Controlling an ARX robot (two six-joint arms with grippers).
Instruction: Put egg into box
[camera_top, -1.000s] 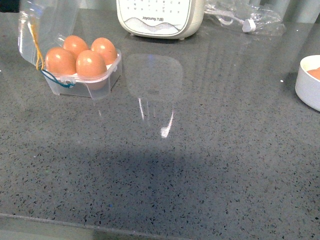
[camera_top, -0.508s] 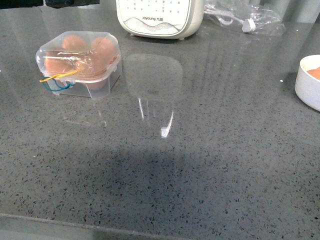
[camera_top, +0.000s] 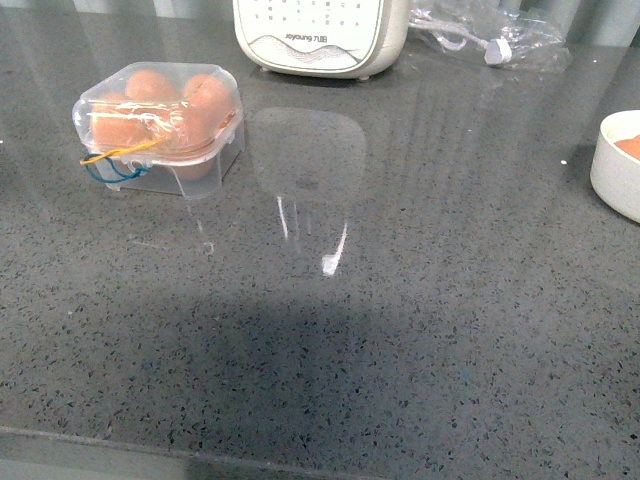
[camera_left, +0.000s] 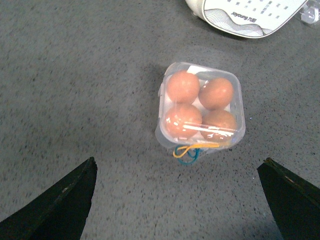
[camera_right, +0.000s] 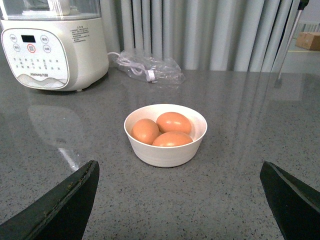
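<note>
The box (camera_top: 160, 120) is a small clear plastic case at the far left of the counter. Its lid is shut, and yellow and blue elastic loops (camera_top: 108, 163) hang at its front. Several orange-brown eggs (camera_left: 182, 86) fill its slots under the lid; I cannot tell the task's egg from the others. In the left wrist view the box (camera_left: 239, 107) lies beyond my left gripper (camera_left: 179, 160), which is open, empty and above the counter. My right gripper (camera_right: 180, 163) is open and empty, short of the white bowl (camera_right: 165, 152). Neither gripper shows in the front view.
The white round bowl (camera_top: 612, 175) at the right edge holds three brown eggs (camera_right: 172, 122). A white appliance (camera_top: 320, 35) stands at the back, with a clear bag holding a cable (camera_top: 490, 40) to its right. Grey curtains hang behind the counter.
One second ago the box lid stood open; by half a second ago it was shut over the eggs. A dark shape at the top left edge has since left the front view.
</note>
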